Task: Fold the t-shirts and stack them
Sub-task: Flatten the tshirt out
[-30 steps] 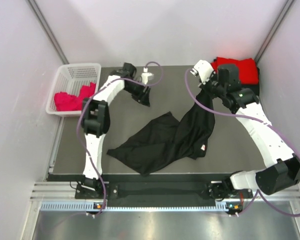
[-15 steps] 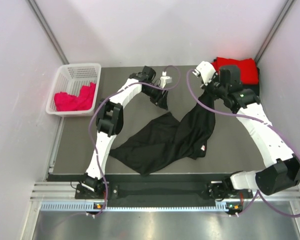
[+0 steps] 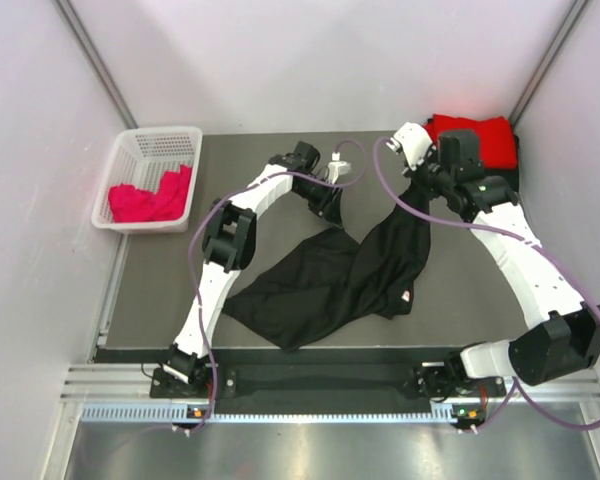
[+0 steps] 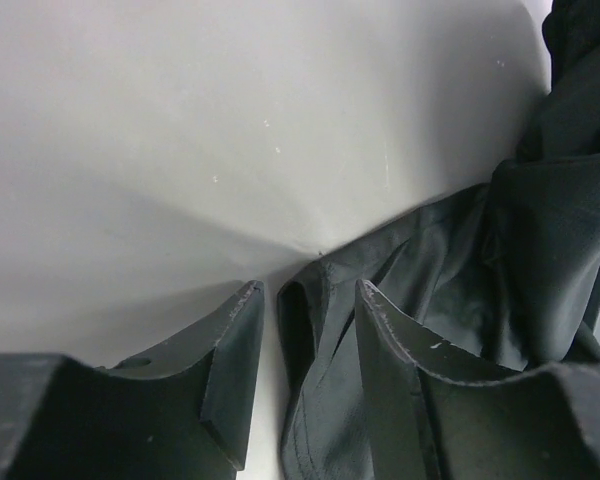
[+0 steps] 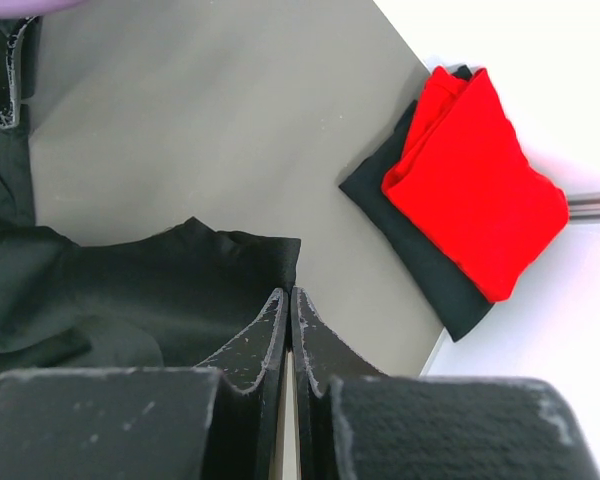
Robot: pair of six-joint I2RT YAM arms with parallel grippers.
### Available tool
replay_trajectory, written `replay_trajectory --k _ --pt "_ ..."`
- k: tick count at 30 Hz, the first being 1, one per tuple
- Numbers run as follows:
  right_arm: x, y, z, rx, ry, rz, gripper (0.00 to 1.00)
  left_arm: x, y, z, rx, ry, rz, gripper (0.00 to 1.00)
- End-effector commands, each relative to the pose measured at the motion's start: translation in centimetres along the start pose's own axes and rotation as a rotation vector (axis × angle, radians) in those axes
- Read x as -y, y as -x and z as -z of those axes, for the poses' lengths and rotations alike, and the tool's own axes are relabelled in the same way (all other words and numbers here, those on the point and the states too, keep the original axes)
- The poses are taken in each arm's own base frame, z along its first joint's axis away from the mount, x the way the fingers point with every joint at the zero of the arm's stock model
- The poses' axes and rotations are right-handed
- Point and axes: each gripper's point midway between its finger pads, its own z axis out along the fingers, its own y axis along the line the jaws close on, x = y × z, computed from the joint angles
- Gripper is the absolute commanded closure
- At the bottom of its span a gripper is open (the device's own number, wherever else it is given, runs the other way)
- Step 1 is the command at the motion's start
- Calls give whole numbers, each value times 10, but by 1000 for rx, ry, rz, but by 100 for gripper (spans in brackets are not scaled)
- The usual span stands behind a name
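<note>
My right gripper (image 5: 288, 292) was clenched on the black shirt (image 3: 330, 280), holding one end up off the table (image 3: 170, 290) near the folded red shirt (image 3: 477, 138) in the far right corner. My left gripper (image 4: 305, 290) stood released, its jaws either side of the shirt's far edge. The basket (image 3: 140, 145) with a pink shirt (image 3: 145, 200) sat far left, well apart, across bare table.
</note>
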Motion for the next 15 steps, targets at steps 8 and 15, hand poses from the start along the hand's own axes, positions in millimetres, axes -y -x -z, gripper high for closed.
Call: replay_trajectory --k 8,15 --pt "10 -3 -1 -5 -22 -20 100 -8 -6 -13 -7 -14 -8 67" --pt "12 -5 -7 -9 -25 -27 100 -2 -2 -9 2 -29 -22 93"
